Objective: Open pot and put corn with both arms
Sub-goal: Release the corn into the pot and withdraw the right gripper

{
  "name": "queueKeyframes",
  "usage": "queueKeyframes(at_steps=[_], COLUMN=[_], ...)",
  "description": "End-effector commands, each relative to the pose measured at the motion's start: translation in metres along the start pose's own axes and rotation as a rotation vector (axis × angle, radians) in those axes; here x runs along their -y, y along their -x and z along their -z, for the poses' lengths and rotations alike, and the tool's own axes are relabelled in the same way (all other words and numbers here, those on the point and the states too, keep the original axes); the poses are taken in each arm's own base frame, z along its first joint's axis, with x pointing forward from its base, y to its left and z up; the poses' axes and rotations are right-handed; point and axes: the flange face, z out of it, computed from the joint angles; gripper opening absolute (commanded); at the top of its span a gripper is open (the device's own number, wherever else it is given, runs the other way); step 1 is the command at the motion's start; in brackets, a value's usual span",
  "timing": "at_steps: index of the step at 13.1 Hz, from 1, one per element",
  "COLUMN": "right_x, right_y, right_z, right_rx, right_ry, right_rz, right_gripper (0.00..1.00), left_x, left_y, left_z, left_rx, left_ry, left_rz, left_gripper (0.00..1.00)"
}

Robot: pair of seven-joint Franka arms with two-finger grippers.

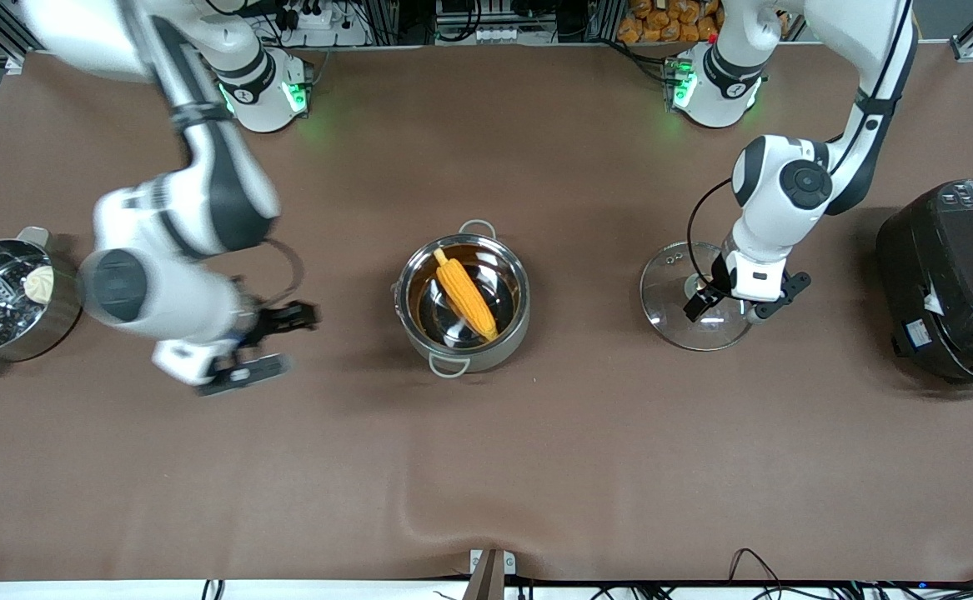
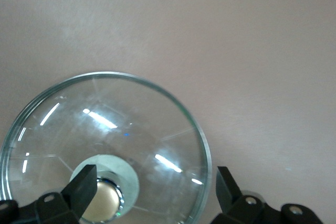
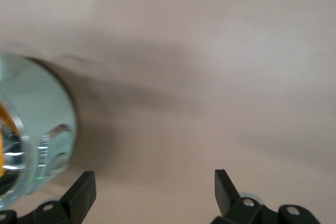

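The pot (image 1: 463, 302) is seen uncovered at the middle of the table (image 1: 536, 467), its 2 loop handles set at roughly 12 and 6 o'clock, and the corn (image 1: 467, 294) is lying inside it, the pointed tip toward 11 o'clock and resting against the rim, the blunt end toward 5 o'clock on the floor of the pot. The glass lid (image 1: 690, 296) has been set flat on the cloth toward the left arm's end of the table, at about 3 o'clock from the pot and well apart from it.

The left gripper (image 1: 732, 304) is held over the lid; in the left wrist view its fingers (image 2: 81, 188) are spread wide, the copper knob (image 2: 102, 199) is seen close to one of them, and nothing is gripped. The right gripper (image 1: 265, 342) is placed over bare cloth at about 9 o'clock from the pot, blurred by motion; in the right wrist view its fingers (image 3: 84, 192) are likewise parted wide and empty, with the pot's wall (image 3: 37, 129) at the picture's edge.

A steamer pot (image 1: 2, 300) holding a white bun (image 1: 38, 285) is stood at the right arm's end, and a black rice cooker (image 1: 957, 279) at the left arm's end.

Both named steps are judged done: the pot is open and the corn is in. Little more than clearing both arms from the pot and lid appears to be called for; should the lid be replaced, the knob would have to be centred between the left fingers first.
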Motion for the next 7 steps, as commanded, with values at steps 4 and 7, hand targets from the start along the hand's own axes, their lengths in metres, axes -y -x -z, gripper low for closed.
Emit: queueKeyframes(at_steps=[4, 7], right_x=[-0.087, -0.104], right_y=[0.082, 0.125], right_z=[0.077, 0.121], right_rx=[-0.025, -0.058], right_ry=[0.048, 0.059], right_rz=[-0.032, -0.095], right_gripper=[1.00, 1.00], left_x=[-0.069, -0.094], left_y=[-0.038, -0.046], left_z=[0.108, 0.154], left_rx=[0.040, 0.038], left_ry=[-0.014, -0.001], left_rz=[-0.056, -0.123], left_gripper=[1.00, 1.00])
